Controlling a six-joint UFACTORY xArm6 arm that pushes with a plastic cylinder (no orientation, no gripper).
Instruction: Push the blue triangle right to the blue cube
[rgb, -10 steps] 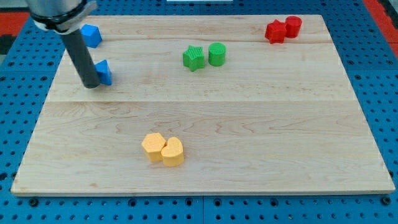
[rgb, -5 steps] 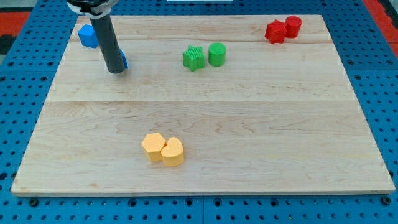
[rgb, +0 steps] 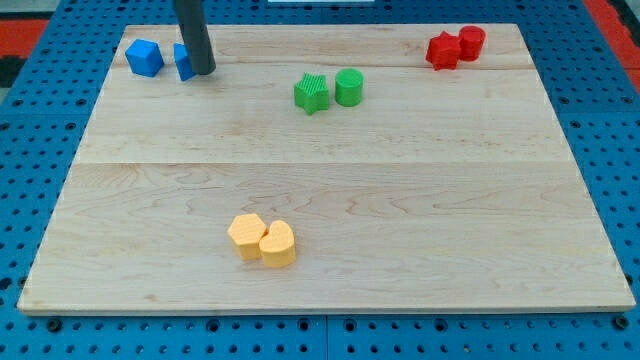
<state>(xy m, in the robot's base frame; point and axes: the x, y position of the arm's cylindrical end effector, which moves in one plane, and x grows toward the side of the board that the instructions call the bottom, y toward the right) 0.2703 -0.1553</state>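
The blue cube sits near the board's top left corner. The blue triangle stands just to its right, with a small gap between them, and is partly hidden by my rod. My tip rests on the board against the triangle's right side. The dark rod rises from there to the view's top edge.
Two green blocks sit side by side at the top centre. Two red blocks touch at the top right. Two yellow blocks touch at the lower middle. The wooden board lies on a blue pegboard.
My tip has moved toward the view's top and slightly right, carrying the blue triangle up the board to a spot just right of the blue cube.
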